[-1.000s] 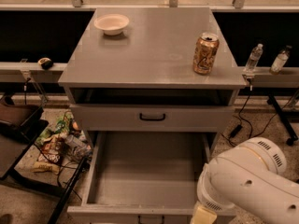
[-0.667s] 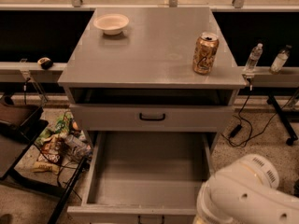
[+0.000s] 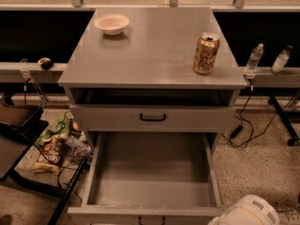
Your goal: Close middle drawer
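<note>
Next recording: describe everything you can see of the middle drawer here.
The middle drawer is a wide grey box, metal by its look, pulled far out of the cabinet, below another drawer front. Its plain interior holds nothing. Its flat front lies along the picture's bottom edge, where a dark handle just shows. Nothing visibly touches it; the gripper is out of view, and only a white arm shell shows by its front right corner.
</note>
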Robot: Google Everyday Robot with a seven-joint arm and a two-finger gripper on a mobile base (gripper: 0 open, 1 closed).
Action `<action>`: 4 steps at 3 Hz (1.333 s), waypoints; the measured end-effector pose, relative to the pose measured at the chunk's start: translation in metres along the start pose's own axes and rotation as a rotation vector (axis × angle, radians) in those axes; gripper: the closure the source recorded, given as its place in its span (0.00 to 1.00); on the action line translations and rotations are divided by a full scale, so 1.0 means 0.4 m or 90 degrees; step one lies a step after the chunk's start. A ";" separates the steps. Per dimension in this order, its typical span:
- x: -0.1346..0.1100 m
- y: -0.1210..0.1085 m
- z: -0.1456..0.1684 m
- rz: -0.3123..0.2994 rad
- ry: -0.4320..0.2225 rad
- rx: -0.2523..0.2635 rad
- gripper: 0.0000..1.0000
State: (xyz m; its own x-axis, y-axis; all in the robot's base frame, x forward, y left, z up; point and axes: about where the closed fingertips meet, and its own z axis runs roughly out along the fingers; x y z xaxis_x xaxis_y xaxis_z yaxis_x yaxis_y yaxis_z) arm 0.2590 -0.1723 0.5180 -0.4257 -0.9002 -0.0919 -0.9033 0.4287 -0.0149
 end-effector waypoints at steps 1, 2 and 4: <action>-0.012 0.022 0.096 0.000 -0.031 -0.011 0.92; -0.060 -0.027 0.212 0.046 -0.084 -0.025 1.00; -0.097 -0.145 0.324 0.066 -0.117 0.015 1.00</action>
State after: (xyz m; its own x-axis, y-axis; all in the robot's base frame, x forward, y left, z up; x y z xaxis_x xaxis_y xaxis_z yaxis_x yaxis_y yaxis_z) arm 0.3350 -0.1523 0.3933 -0.4983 -0.8227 -0.2735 -0.8524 0.5226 -0.0190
